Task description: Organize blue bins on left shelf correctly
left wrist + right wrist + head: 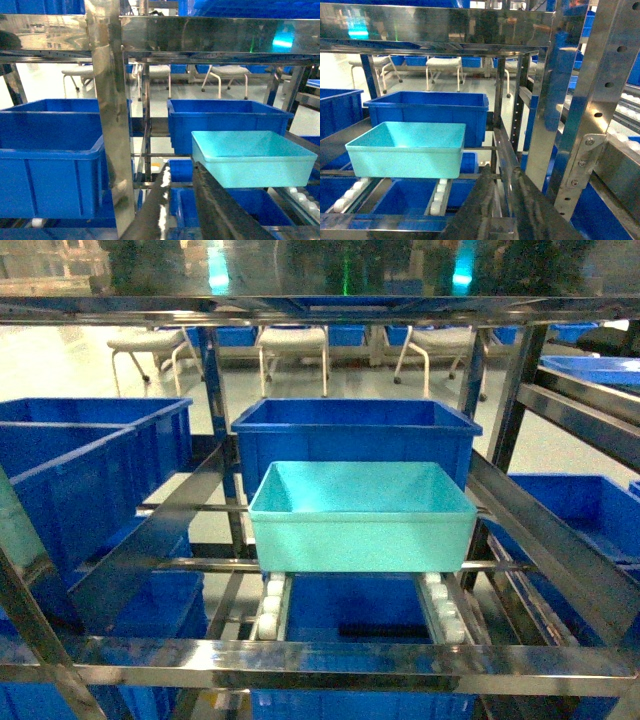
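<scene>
A light turquoise bin sits empty on the white roller tracks of the left shelf, in the middle bay. A royal-blue crate stands right behind it. In the left wrist view my left gripper is nearly shut, below and left of the turquoise bin, holding nothing. In the right wrist view my right gripper is nearly shut, to the right of the bin and apart from it; a steel rail shows through its gap. Neither gripper shows in the head view.
Two royal-blue crates fill the bay to the left, behind a steel post. More blue crates sit on the level below. A perforated steel upright stands close on the right. Chairs stand on the floor beyond.
</scene>
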`<state>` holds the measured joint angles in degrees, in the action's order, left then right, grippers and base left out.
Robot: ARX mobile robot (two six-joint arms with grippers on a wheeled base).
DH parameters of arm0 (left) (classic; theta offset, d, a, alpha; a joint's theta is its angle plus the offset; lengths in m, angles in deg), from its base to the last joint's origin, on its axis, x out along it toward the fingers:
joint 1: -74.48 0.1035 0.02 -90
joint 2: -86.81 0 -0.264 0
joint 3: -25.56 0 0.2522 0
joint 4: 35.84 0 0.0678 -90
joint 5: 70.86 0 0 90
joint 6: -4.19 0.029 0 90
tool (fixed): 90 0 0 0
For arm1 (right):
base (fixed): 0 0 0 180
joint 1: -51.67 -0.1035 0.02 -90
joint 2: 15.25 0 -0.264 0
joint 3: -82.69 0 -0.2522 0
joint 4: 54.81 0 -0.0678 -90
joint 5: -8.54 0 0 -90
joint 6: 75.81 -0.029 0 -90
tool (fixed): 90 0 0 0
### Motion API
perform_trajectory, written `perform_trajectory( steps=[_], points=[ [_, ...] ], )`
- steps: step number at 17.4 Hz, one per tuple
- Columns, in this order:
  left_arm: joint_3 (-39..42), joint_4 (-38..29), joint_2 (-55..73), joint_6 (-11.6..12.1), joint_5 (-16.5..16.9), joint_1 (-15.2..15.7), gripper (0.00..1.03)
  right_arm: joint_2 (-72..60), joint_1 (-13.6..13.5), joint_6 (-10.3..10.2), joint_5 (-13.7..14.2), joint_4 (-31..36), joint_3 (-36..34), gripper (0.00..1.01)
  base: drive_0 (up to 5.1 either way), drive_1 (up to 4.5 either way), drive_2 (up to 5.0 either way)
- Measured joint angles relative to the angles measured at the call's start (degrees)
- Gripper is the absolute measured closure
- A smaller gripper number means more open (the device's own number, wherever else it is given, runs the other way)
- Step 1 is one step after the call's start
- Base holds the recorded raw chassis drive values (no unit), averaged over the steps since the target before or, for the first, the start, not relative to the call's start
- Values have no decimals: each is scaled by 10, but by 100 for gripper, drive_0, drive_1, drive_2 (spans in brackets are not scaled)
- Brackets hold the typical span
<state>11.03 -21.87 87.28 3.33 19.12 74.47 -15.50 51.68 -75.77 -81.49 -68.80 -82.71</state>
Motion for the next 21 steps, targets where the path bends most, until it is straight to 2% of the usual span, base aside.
perform_trajectory(
  steps=[1,2,6,8,9,10,21],
  points=[
    [0,0,0,0,0,0,79,0,0,0,0,0,0,79,0,0,0],
    [0,0,0,0,0,0,65,0,0,0,0,0,0,66,0,0,0],
    [0,0,0,0,0,0,27,0,0,0,0,0,0,27,0,0,0],
    [0,0,0,0,0,0,6,0,0,0,0,0,0,4,0,0,0],
    [0,0,0,1,0,0,4,0,0,0,0,0,0,1,0,0,0],
    [0,0,0,0,0,0,5,0,0,0,0,0,0,4,0,0,0],
    [0,0,0,0,0,0,5,0,0,0,0,0,0,3,0,0,0]
  ],
)
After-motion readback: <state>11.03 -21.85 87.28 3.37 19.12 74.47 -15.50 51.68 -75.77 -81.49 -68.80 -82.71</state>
